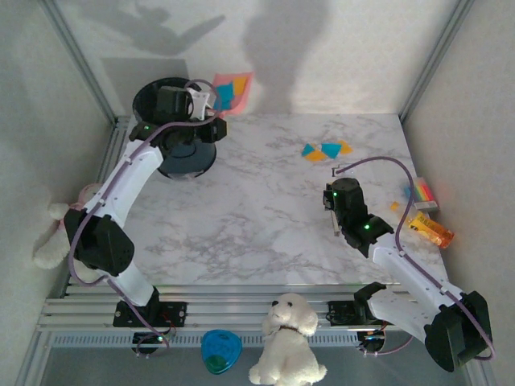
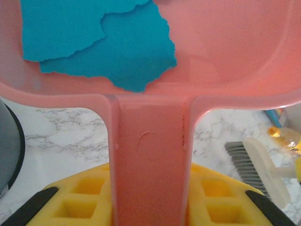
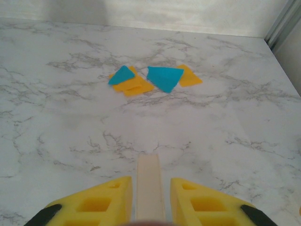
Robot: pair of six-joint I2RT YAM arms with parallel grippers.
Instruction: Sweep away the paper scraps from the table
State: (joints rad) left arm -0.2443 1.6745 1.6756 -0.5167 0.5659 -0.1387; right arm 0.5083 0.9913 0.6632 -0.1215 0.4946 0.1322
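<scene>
Two teal scraps on table, left gripper holding dustpan, right gripper holding brush

Soft, even light fell brightly on the table. Broad, fuzzy arm shadows lay on the back wall toward 12 o'clock. In the left wrist view the pink dustpan looked blurred and washed out; in the right wrist view the yellow fingers and cream handle at 6 o'clock were out of focus.
</scene>
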